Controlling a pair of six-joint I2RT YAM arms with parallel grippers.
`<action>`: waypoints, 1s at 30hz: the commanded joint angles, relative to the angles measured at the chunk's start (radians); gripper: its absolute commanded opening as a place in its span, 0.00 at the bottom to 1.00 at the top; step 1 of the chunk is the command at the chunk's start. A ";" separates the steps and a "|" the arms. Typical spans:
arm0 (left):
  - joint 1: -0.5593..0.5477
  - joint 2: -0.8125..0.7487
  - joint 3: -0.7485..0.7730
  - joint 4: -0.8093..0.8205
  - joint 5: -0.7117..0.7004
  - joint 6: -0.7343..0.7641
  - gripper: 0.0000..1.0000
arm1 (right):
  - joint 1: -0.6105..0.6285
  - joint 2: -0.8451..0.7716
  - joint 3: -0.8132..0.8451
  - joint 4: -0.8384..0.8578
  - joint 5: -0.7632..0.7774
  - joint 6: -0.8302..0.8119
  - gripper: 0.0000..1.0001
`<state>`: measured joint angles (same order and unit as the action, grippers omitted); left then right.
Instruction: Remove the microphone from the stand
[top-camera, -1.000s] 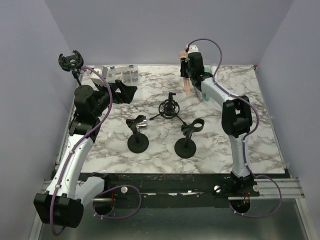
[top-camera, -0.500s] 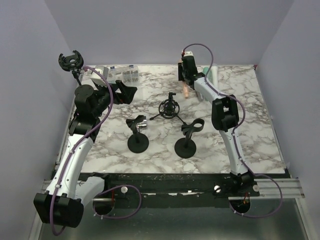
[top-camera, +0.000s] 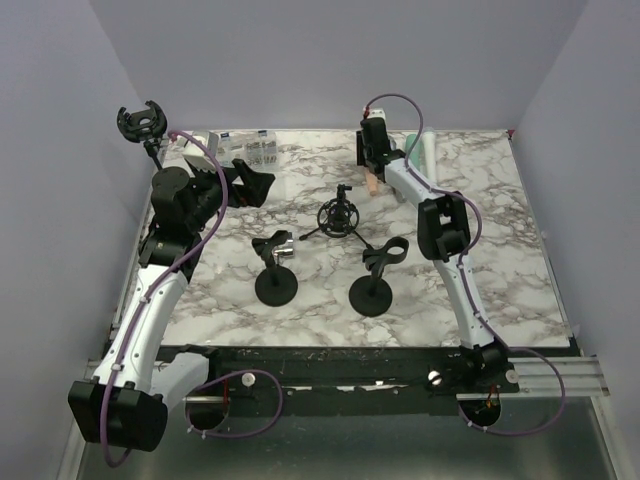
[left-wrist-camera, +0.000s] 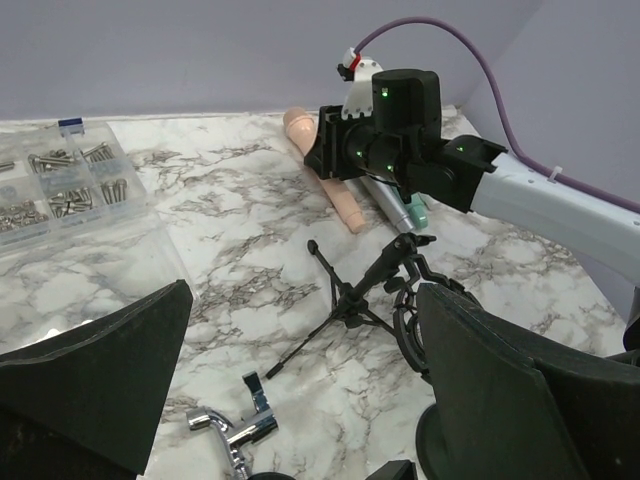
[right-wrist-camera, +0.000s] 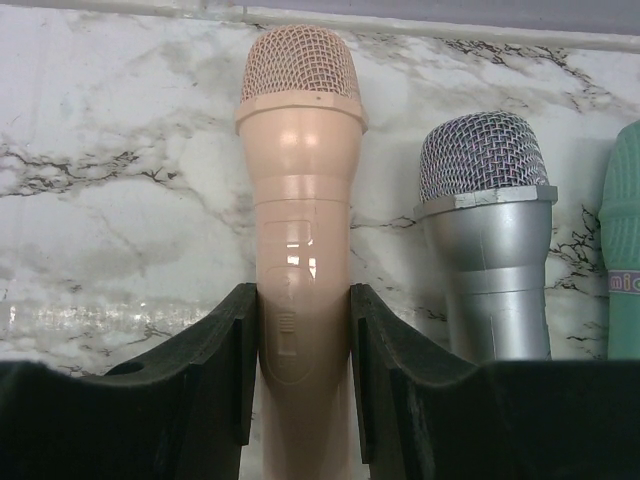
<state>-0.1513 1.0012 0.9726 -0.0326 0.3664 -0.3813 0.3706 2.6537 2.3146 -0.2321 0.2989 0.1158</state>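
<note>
Landmark: the tripod stand (top-camera: 338, 216) with its ring cradle, standing at the middle of the marble table (top-camera: 500, 250).

My right gripper (right-wrist-camera: 303, 375): beyond the tripod stand and a little to its right, near the far wall.

My right fingers (right-wrist-camera: 225, 370): pinching the peach microphone (right-wrist-camera: 300, 210), one pad pressed on each side of its body below the mesh head.

Peach microphone: out of any stand, well apart from the tripod stand on its far side, mesh head pointing at the far wall and tail end pointing back toward the tripod. I cannot tell whether it rests on the marble or hangs just above it.

Silver microphone (right-wrist-camera: 485, 250): just beside the peach one, on the side away from the tripod's left; parallel to it.

Green microphone (right-wrist-camera: 625, 260): next over again, only its edge in my right wrist view.

My left gripper (left-wrist-camera: 300, 400): left of the tripod stand, facing it, fingers (left-wrist-camera: 100, 370) spread wide with nothing between them.

Round-base stands: two, nearer than the tripod stand, one to its near left (top-camera: 275, 270) and one to its near right (top-camera: 375, 275), both with bare clips.

Screw box (left-wrist-camera: 60, 185): far left of the tripod stand, by the far wall.
</note>
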 joint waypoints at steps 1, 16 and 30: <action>-0.002 0.006 0.022 0.003 -0.006 -0.001 0.98 | -0.009 0.042 0.033 -0.019 0.018 0.012 0.32; -0.002 0.014 0.010 0.017 0.005 -0.027 0.98 | -0.009 -0.351 -0.055 -0.168 -0.044 0.038 0.82; -0.003 -0.042 -0.017 0.065 0.013 -0.060 0.98 | -0.009 -1.306 -1.193 0.166 -0.248 0.260 0.90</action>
<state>-0.1513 0.9916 0.9710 -0.0101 0.3756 -0.4343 0.3660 1.4879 1.3705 -0.1761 0.1173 0.3004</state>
